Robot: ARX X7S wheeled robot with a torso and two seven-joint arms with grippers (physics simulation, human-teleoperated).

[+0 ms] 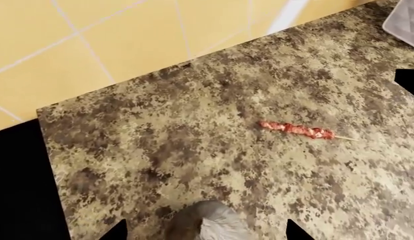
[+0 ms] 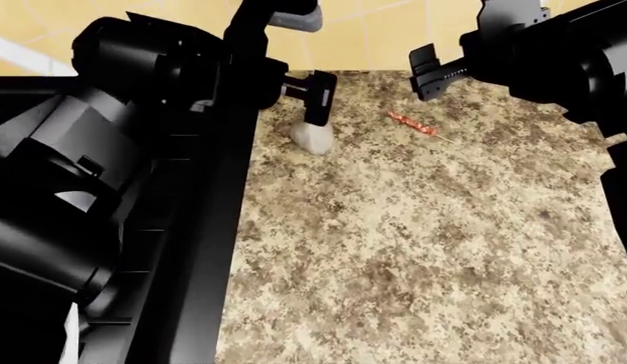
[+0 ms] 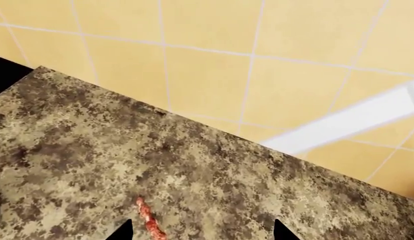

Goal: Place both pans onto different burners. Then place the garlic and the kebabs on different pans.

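While both arms hang over the speckled granite counter point(image 2: 415, 258), neither one has hold of anything. The garlic point(image 2: 312, 136) sits on the counter right at its left edge, next to the black stove point(image 2: 186, 250), and fairly near the back edge by the yellow tiled wall point(image 3: 260, 65). The left gripper point(image 2: 321, 97) is just above the garlic, pretty much over the top of it in the head view. In the left wrist view the bulb shows up at the frame edge between the two dark tips of the fingers point(image 1: 118, 231), which stand spread apart with nothing pinched between them, so that hand is released.

The kebabs point(image 2: 412, 123) lie flat on the counter a bit to the right of the garlic, apart from it, also close to the back edge. You can see the reddish meat chunks and the pale skewer tip poking out one end in the left wrist view.

The right gripper point(image 2: 427, 72) hovers up above the kebabs near the back wall, not touching them. Its wrist camera catches just one end of the skewer between two separated dark tips, so those fingers look released too.

Can't see either pan or any burner grate clearly in these shots, the left arm blocks most of the stove.
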